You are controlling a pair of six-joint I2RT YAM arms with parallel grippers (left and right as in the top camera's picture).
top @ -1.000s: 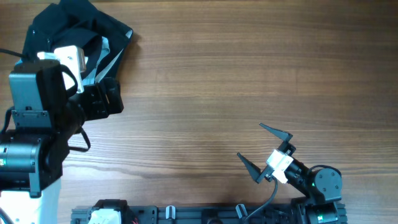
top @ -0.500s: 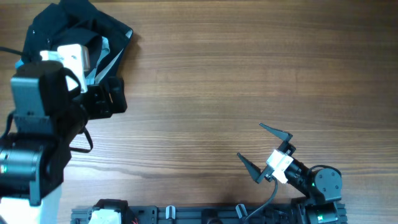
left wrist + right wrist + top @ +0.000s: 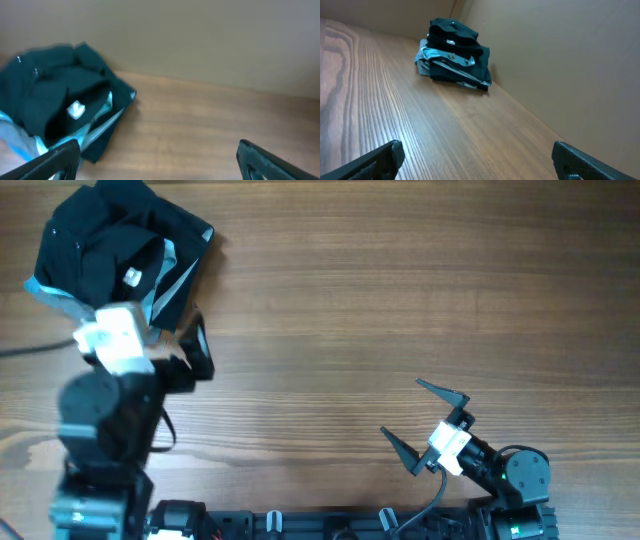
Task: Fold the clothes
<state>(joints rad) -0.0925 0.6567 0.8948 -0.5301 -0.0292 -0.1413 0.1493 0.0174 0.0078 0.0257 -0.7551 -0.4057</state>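
black t-shirt (image 3: 110, 255) sits folded, on top of a small pile at the far left corner of the worktop (image 3: 400, 310), close against the back wall in the wrist views. small white label (image 3: 76, 110) faces up near its middle. under it, edges of a light blue garment (image 3: 20, 140) and a grey layer (image 3: 427, 64) show, so the pile is stacked; likely parked in the corner to leave the middle of the worktop free.

left end effector (image 3: 160, 160) is just in front of the pile, fingers spread wide, gripping nothing; the shirt is clear of both fingertips. arm blurred in the overhead view, so exact pose is uncertain.

right end effector (image 3: 428, 423) is low at the near right, well apart from the pile, fingers spread wide and empty, pointed across bare wood toward the stack. reads as a rest pose.

judgement: fold looks finished and the shirt stacked; neither arm holds cloth.
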